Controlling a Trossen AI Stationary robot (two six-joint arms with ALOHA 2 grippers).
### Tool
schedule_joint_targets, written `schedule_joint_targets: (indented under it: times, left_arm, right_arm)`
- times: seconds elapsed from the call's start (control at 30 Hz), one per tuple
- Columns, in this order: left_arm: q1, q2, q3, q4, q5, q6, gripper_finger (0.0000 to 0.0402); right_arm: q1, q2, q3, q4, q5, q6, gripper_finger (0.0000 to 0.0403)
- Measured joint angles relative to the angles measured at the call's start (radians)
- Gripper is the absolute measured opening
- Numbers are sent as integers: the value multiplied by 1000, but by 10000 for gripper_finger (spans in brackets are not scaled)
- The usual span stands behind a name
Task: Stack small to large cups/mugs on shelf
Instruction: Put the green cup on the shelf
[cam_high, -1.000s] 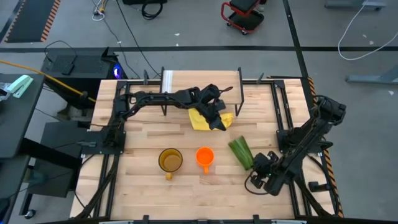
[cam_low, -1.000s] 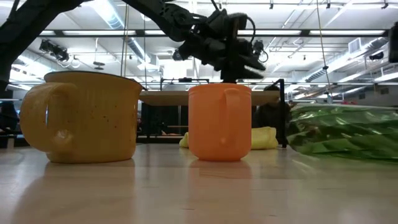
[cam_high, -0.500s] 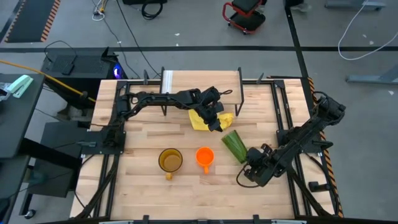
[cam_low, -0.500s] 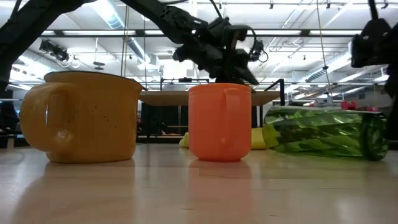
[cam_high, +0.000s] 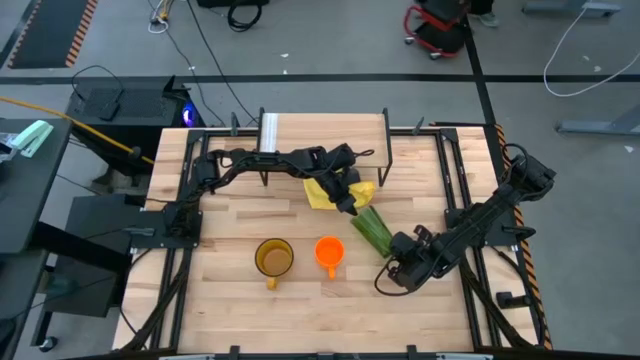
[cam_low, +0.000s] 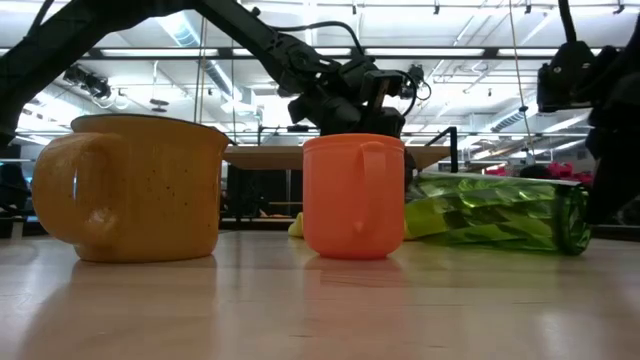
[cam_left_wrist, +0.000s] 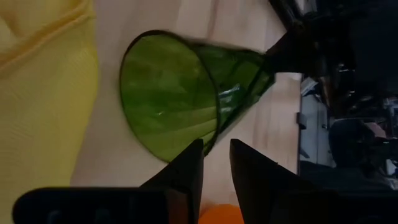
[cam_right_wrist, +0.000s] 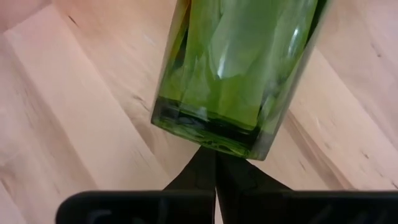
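The slatted wooden table fills the middle of the overhead frame, with the shelf at its upper centre and the yellow cloth just below the shelf. Since a second ago the green tumbler has slid up and to the left: it lay at centre right, clear of the cloth, and now lies on its side with its mouth next to the cloth's lower right corner. The right gripper has come in from lower right and sits with fingers closed, holding nothing, right at the tumbler's base, which only its wrist camera shows close. The left gripper has dropped lower over the cloth; its wrist camera shows fingers slightly parted at the tumbler's rim, gripping nothing. The yellow mug and the orange mug stand upright at lower centre, unmoved. From above both look empty; the table-level camera shows only their outsides and handles.
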Motion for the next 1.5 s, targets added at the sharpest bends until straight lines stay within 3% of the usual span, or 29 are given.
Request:
schedule_joint_targets:
  times: [1.2,1.5]
  left_arm:
    - [44,-3,1,-19,2,11,77]
    - [64,-7,1,-19,5,41,75]
  right_arm:
    - [-36,0,0,27,0,-61,4]
    - [-32,0,0,218,-15,-173,3]
